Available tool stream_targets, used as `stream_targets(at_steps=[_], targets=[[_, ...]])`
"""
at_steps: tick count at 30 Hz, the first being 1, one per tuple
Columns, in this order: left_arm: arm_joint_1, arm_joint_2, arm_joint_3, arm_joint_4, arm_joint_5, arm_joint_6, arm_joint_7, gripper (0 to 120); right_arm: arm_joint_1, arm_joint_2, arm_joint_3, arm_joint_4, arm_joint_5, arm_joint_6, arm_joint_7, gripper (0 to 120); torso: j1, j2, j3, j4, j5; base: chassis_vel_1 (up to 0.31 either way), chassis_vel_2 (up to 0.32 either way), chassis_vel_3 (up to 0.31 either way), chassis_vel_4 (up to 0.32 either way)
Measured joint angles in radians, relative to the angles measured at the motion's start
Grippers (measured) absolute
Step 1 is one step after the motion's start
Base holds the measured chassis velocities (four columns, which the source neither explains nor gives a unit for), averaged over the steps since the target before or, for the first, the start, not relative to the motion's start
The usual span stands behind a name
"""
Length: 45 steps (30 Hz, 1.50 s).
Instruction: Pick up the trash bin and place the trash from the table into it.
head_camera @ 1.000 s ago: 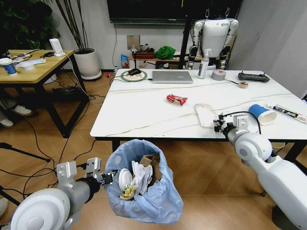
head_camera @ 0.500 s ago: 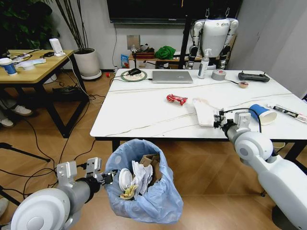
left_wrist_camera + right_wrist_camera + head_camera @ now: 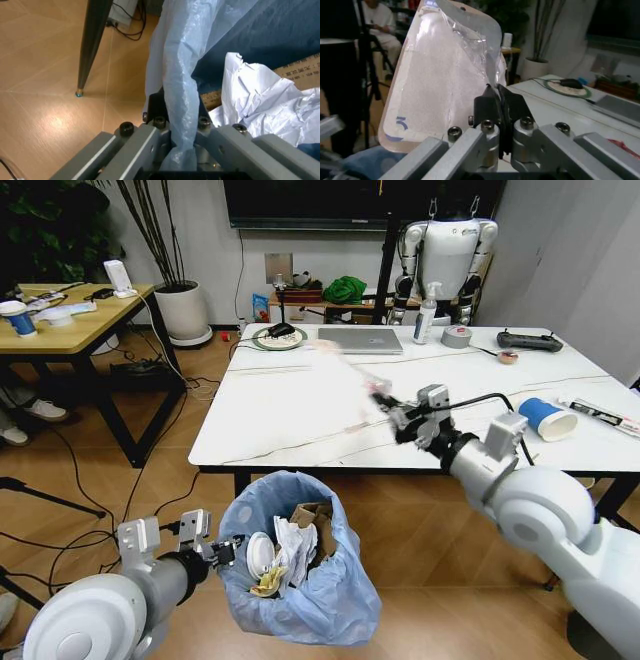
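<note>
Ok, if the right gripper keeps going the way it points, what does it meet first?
Probably nothing soon. The right gripper, shut on a clear wrapper, points left over the table. Past that edge lie open floor and the wooden desk, though depth is unclear.

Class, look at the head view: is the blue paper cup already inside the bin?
No. The cup lies on the table, apart from the bin.

Robotics lab: parked humanoid robot (image 3: 445, 255)
</note>
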Motion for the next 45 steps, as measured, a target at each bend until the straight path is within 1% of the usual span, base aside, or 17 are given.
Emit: stream_targets(at_steps=[2, 6, 8, 12, 15, 16, 21, 23, 24, 28, 31, 32, 38, 39, 40, 44, 45], targets=[[-0.002, 0.000, 0.001, 0.000, 0.000, 0.000, 0.000, 0, 0.004, -0.009, -0.009, 0.011, 0.000, 0.006, -0.018, 0, 0.000, 0.000, 0.000, 0.0000, -0.0001, 0.000, 0.000, 0.000, 0.000], [-0.008, 0.002, 0.004, 0.000, -0.003, 0.000, -0.004, 0, -0.019, -0.048, -0.032, 0.052, -0.030, 0.015, -0.136, 0, 0.000, 0.000, 0.000, 0.0001, -0.0001, 0.000, 0.000, 0.000, 0.000], [-0.010, 0.005, 0.004, 0.000, -0.004, 0.000, -0.006, 0, -0.025, -0.056, -0.035, 0.056, -0.044, 0.016, -0.160, 0, 0.000, 0.000, 0.000, 0.0000, 0.0000, 0.000, 0.000, 0.000, 0.000], [-0.021, 0.015, 0.005, 0.000, -0.014, 0.000, -0.015, 0, -0.036, -0.075, -0.042, 0.052, -0.121, 0.028, -0.252, 0, 0.000, 0.000, 0.000, -0.0001, 0.0000, 0.000, 0.000, 0.000, 0.000], [-0.023, 0.019, 0.004, 0.000, -0.022, 0.000, -0.021, 0, -0.045, -0.088, -0.043, 0.023, -0.215, 0.062, -0.354, 0, 0.000, 0.000, 0.000, 0.0000, 0.0001, 0.000, 0.000, 0.000, 0.000], [-0.023, 0.019, 0.004, 0.000, -0.022, 0.000, -0.021, 0, -0.045, -0.088, -0.043, 0.023, -0.215, 0.062, -0.354, 0, 0.000, 0.000, 0.000, 0.0000, 0.0001, 0.000, 0.000, 0.000, 0.000], [-0.023, 0.016, 0.005, 0.000, -0.023, 0.000, -0.021, 0, -0.048, -0.098, -0.037, -0.011, -0.328, 0.104, -0.515, 0, 0.000, 0.000, 0.000, 0.0000, 0.0001, 0.000, 0.000, 0.000, 0.000], [-0.025, 0.015, 0.006, 0.000, -0.023, 0.000, -0.021, 0, -0.047, -0.102, -0.030, -0.026, -0.373, 0.125, -0.572, 7, 0.000, 0.000, 0.000, 0.0000, 0.0001, 0.000, 0.000, 0.000, 0.000], [-0.025, 0.015, 0.006, 0.000, -0.023, 0.000, -0.021, 0, -0.047, -0.102, -0.030, -0.026, -0.373, 0.125, -0.572, 7, 0.000, 0.000, 0.000, 0.0000, 0.0001, 0.000, 0.000, 0.000, 0.000], [-0.026, 0.011, 0.006, 0.000, -0.023, 0.000, -0.021, 0, -0.059, -0.099, -0.029, -0.031, -0.393, 0.132, -0.591, 23, 0.000, 0.000, 0.000, 0.0000, 0.0001, 0.000, 0.000, 0.000, 0.000], [-0.026, 0.007, 0.009, 0.000, -0.023, 0.000, -0.021, 0, -0.066, -0.091, -0.029, -0.031, -0.394, 0.130, -0.563, 35, 0.000, 0.000, 0.000, 0.0000, 0.0001, 0.000, 0.000, 0.000, 0.000], [-0.026, 0.007, 0.009, 0.000, -0.023, 0.000, -0.021, 0, -0.066, -0.091, -0.029, -0.031, -0.394, 0.130, -0.563, 35, 0.000, 0.000, 0.000, 0.0000, 0.0001, 0.000, 0.000, 0.000, 0.000], [-0.028, -0.001, 0.016, 0.000, -0.021, 0.000, -0.021, 0, -0.069, -0.080, -0.029, -0.025, -0.381, 0.101, -0.458, 62, 0.000, 0.000, 0.000, 0.0000, 0.0000, 0.000, 0.000, 0.000, 0.000], [-0.028, -0.001, 0.016, 0.000, -0.021, 0.000, -0.021, 0, -0.069, -0.080, -0.029, -0.025, -0.381, 0.101, -0.458, 62, 0.000, 0.000, 0.000, 0.0000, 0.0000, 0.000, 0.000, 0.000, 0.000], [-0.028, -0.002, 0.016, 0.000, -0.020, 0.000, -0.021, 0, -0.070, -0.077, -0.029, -0.024, -0.378, 0.097, -0.439, 66, 0.000, 0.000, 0.000, 0.0000, 0.0000, 0.000, 0.000, 0.000, 0.000], [-0.028, -0.003, 0.016, 0.000, -0.019, 0.000, -0.020, 0, -0.067, -0.067, -0.029, -0.037, -0.371, 0.090, -0.411, 84, 0.000, 0.000, 0.000, 0.0000, 0.0000, 0.000, 0.000, 0.000, 0.000], [-0.028, -0.003, 0.016, 0.000, -0.019, 0.000, -0.020, 0, -0.067, -0.067, -0.029, -0.037, -0.371, 0.090, -0.411, 84, 0.000, 0.000, 0.000, 0.0000, 0.0000, 0.000, 0.000, 0.000, 0.000]])
